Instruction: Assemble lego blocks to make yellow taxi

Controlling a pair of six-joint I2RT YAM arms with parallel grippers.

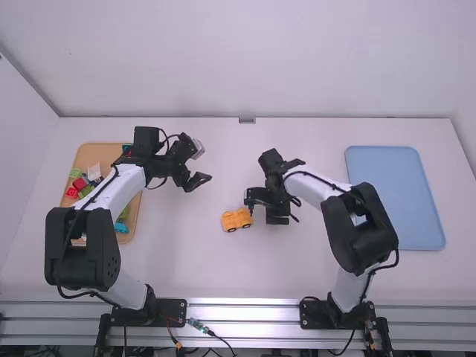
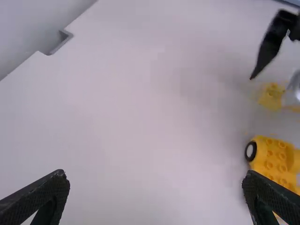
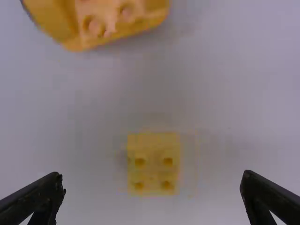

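We note the right tool (image 3: 153, 176) low at mid-table, jaws apart, nothing between them gripped. The small yellow block (image 3: 153, 164) lies on the table (image 1: 186, 260) below that gap, studs (image 3: 167, 161) up. We read this as lining up for a pick: one jaw to either side suits a squeeze on the block's side walls, and leaves the studded top exposed.

The taxi's yellow body (image 1: 236, 219) stands near the block but apart from it, upright on its wheels (image 2: 251, 151), studs upward. That pose seems useful to us, since an added part could be pressed straight down. We judge the build to be part done, the block likely being the next piece.

Left tool (image 1: 199, 165): open and empty, held farther out over the table. We suppose it waits there to leave the right side room, within reach should the body need steadying. Risk, in our view: body and block sit close, so a wide jaw could nudge the body. Loose coloured blocks (image 1: 79, 183) lie in the orange tray (image 1: 89, 152) at left.
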